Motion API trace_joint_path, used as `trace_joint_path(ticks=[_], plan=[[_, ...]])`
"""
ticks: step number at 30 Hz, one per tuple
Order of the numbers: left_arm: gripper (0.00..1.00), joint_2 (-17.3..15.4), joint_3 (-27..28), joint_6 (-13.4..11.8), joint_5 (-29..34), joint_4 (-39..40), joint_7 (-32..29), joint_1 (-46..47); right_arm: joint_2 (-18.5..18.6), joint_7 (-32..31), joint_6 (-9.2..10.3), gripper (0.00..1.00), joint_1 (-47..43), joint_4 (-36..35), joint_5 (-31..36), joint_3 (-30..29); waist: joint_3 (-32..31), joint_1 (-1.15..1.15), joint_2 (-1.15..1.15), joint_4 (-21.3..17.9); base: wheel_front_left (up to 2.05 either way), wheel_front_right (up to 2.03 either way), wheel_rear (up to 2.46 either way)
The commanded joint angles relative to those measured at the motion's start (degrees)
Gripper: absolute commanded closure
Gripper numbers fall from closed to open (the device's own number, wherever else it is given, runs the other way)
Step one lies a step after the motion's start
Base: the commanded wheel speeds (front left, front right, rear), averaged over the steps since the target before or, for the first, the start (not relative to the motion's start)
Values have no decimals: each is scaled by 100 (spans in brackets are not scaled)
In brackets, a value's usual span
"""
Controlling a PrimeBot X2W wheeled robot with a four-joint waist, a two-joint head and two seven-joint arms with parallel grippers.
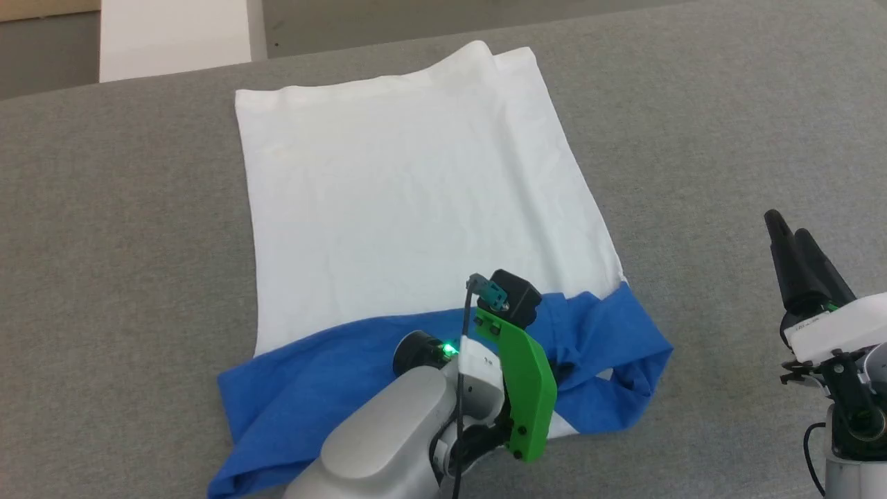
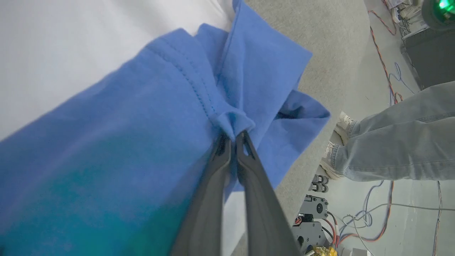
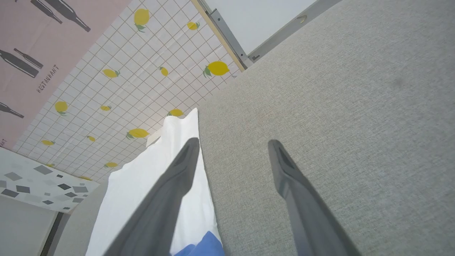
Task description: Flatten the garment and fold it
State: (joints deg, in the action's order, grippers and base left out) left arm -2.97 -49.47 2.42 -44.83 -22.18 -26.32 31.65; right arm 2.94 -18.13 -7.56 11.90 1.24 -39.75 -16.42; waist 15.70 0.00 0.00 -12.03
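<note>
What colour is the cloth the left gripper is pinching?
Bright blue; the garment shows it best in the left wrist view.

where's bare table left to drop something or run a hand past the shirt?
Widest bare table: right of the garment, up to the open right gripper. Also a bare strip to the garment's left. Crowded: near edge, where the bunched blue sleeves lie under the left gripper, shut on a sleeve fold.

The garment (image 1: 416,201) lies on the grey table (image 1: 727,125), its white body spread flat toward the far edge. Its blue sleeves (image 1: 305,388) lie bunched and creased across the near end.
</note>
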Motion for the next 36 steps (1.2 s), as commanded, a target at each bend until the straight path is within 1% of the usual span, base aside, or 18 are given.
trace_joint_path(ticks=[1,5,6,8,10,12,14,16,18,21,23,26,29,32,36], plan=[[0,9,41,5,-178,80,-64,-1,-6,32,8,0,-15,30,0,20,-95,0,0,100,0,0,0],[0,9,218,39,-534,417,-181,165,-6,17,8,0,-29,61,43,-2,-218,0,0,245,0,0,0],[0,9,324,58,-735,546,-234,186,-6,5,8,0,-32,66,58,-14,-259,0,0,288,0,0,0],[0,-24,533,45,-907,759,-258,286,-6,-21,8,0,-34,65,79,-26,-333,0,0,354,0,0,0],[0,-51,876,-8,-1104,977,-116,344,-6,-49,8,0,-34,48,100,-32,-395,0,0,412,0,0,0],[0,-172,1222,-51,-1139,1149,149,431,-6,-88,8,0,-27,26,134,-29,-444,0,0,460,0,0,0],[0,-313,1648,-150,-1083,1256,610,485,-6,-133,8,0,-8,-4,162,-12,-464,0,0,491,0,0,0],[0,-585,1963,-266,-791,1263,1099,538,-6,-189,8,0,11,-33,206,23,-474,0,0,526,0,0,0],[0,-759,2317,-373,-625,1226,1657,484,-6,-244,8,0,42,-56,246,66,-464,0,0,552,0,0,0],[0,-1101,2681,-490,-271,1150,2411,333,-6,-308,8,0,103,-97,298,119,-385,0,0,597,0,0,0],[0,-1344,2859,-585,58,1098,2954,220,-6,-356,8,0,147,-113,341,167,-319,0,0,626,0,0,0],[0,-1593,3074,-710,440,1027,3703,-1,-6,-443,8,0,259,-128,463,223,-171,0,0,670,0,0,0],[0,-1701,3308,-812,658,1097,4018,-214,-6,-554,8,0,481,-95,629,251,18,0,0,698,0,0,0],[0,-1735,3588,-887,823,1306,4107,-415,-6,-772,8,0,888,26,825,276,278,0,0,736,0,0,0],[0,-1691,3933,-965,1101,1810,4128,-625,28,-1218,8,0,1803,332,1243,305,753,0,0,845,0,0,0]])
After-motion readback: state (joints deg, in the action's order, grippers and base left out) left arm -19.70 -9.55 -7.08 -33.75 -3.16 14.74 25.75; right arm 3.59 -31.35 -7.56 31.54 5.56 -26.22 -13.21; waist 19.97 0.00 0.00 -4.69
